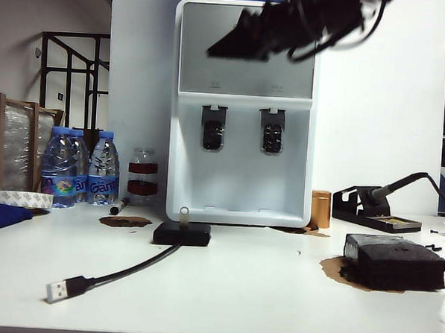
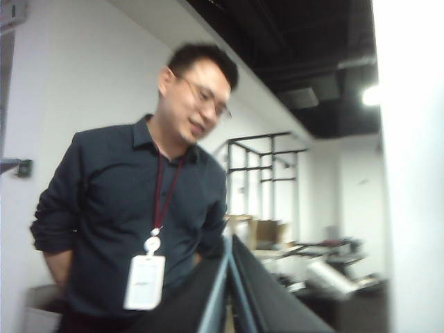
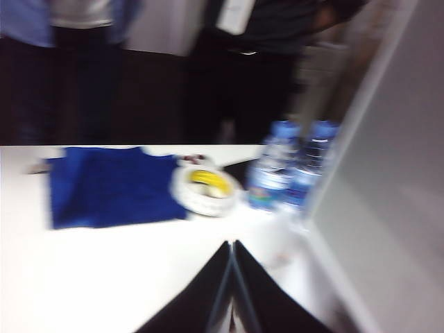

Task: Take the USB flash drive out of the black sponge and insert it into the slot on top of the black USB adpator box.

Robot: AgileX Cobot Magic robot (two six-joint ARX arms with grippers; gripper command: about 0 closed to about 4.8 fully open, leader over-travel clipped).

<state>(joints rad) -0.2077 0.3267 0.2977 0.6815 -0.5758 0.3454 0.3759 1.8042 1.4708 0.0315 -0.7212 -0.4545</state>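
We see the white counter [image 1: 261, 288] w/ the small flat black USB adaptor box [image 1: 182, 233] near its middle, just in front of the white water dispenser [image 1: 242, 111]. The tiny silvery USB flash drive [image 1: 183, 213] w/ its ring loop stands upright on top of the box. The box's black cable [image 1: 124, 272] runs toward the front-left edge, ending in a silver plug [image 1: 56, 290]. The thick black sponge block [image 1: 393, 262] sits near the counter's right edge, well apart from the box.

Both arms are up high. Left hand [image 2: 229, 277]: fingers pressed together, aimed at a man in a dark shirt [image 2: 139, 222], nothing held. Right hand [image 3: 232, 284]: fingers pressed together, empty, above the counter facing a blue cloth [image 3: 111, 186], a tape roll [image 3: 205, 189] & water bottles [image 3: 291, 166]. One blurred dark arm [image 1: 289, 28] shows before the dispenser's top.
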